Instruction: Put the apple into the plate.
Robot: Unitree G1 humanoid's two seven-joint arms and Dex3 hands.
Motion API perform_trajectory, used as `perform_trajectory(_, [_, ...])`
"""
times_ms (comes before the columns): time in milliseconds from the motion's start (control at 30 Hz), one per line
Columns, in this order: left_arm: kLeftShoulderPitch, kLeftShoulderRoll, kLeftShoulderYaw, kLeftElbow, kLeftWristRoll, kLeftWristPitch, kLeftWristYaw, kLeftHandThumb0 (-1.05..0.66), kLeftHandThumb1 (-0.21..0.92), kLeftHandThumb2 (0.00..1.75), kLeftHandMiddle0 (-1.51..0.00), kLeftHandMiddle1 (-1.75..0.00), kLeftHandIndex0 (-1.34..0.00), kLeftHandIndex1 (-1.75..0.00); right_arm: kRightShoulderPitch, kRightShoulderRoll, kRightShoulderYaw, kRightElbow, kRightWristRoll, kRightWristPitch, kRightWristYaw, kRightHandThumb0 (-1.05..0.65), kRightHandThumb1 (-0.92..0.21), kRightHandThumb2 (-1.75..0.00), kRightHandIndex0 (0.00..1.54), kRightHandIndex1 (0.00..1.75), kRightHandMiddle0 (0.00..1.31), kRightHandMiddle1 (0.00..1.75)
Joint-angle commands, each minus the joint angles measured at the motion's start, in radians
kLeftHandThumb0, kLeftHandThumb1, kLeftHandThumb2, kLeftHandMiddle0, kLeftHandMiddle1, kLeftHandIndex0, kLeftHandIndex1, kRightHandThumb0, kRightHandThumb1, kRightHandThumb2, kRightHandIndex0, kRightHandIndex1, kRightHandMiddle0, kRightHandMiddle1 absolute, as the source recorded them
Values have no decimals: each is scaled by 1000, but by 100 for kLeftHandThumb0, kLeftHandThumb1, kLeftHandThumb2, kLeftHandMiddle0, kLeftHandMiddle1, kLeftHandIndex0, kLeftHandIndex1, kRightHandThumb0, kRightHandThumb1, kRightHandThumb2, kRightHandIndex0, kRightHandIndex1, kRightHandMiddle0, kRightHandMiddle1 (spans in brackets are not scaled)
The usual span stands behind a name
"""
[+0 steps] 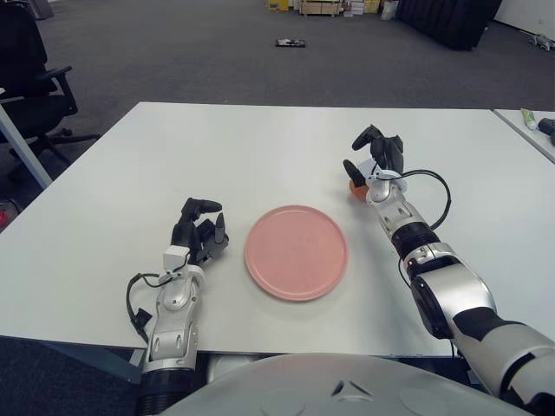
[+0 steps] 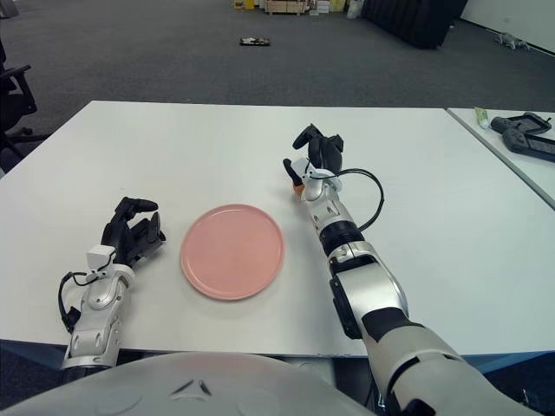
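Note:
The apple (image 1: 355,187) shows only as a small orange-red patch on the white table (image 1: 260,147), right of and beyond the pink plate (image 1: 297,251). My right hand (image 1: 371,156) stands over it. The thumb (image 1: 349,170) is just above the patch, and the other fingers (image 1: 373,135) arch up and apart, not closed on the fruit. Most of the apple is hidden behind the palm. The plate has nothing on it. My left hand (image 1: 199,230) shows left of the plate with its fingers curled and nothing in them.
A second table's corner (image 2: 512,130) at the far right carries a dark device and a small tube. An office chair (image 1: 30,82) stands off the table's left edge. Boxes lie on the carpet far behind.

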Motion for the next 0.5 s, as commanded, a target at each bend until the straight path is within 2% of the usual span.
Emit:
perform_trajectory(0, [-23, 11, -1, 4, 1, 6, -5, -39, 64, 92, -88, -175, -37, -175, 37, 1, -15, -149, -11, 55, -4, 0, -3, -161, 86, 164, 60, 175])
perform_trajectory(333, [-23, 11, 0, 9, -4, -3, -7, -39, 65, 91, -84, -175, -36, -175, 115, -9, -11, -348, -20, 52, 36, 0, -4, -161, 85, 166, 59, 175])
perform_trajectory(467, [-23, 13, 0, 11, -1, -3, -7, -39, 65, 90, -83, -175, -36, -175, 169, -6, -7, -482, -22, 72, 81, 0, -4, -161, 85, 166, 59, 175])
